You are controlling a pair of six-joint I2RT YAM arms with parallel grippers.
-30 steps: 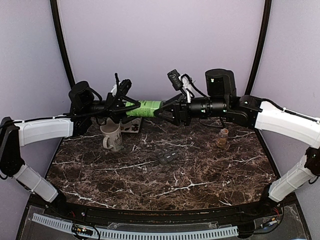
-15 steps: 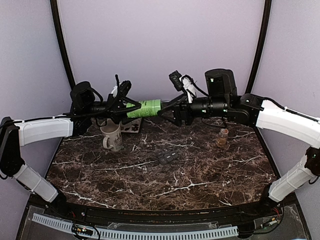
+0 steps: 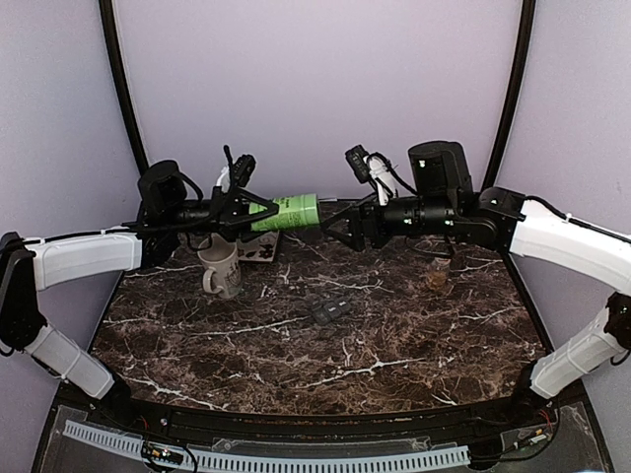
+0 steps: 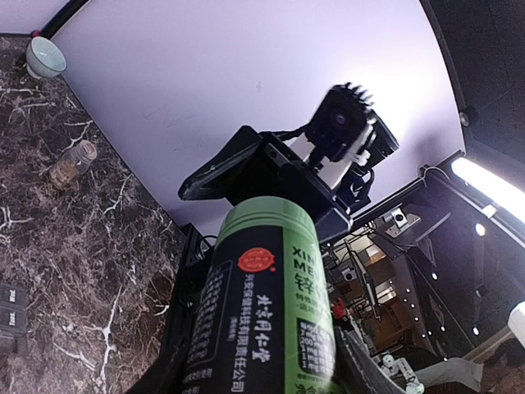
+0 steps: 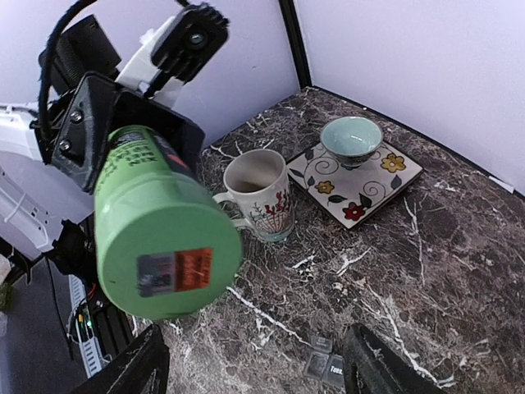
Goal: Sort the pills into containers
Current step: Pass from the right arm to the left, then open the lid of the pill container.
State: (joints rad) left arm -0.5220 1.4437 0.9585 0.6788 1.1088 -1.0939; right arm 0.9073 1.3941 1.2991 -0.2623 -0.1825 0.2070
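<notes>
Shows one strip of containers (image 3: pixel 331 311) flat at the middle of the table (image 3: pixel 414 345), long axis left-right, tipped slightly toward the far right corner, with one little jar (image 3: pixel 438 275) of tan contents near the right edge. Grips one green bottle (image 3: pixel 292 211) in the clenched left gripper (image 3: pixel 261 212), level above the far edge, lid toward the released, spread right gripper (image 3: pixel 340 225) just apart. Reads "XIN" and "ME" on the label; counts one mug (image 3: pixel 222 268) and one bowl (image 5: pixel 351 139).
</notes>
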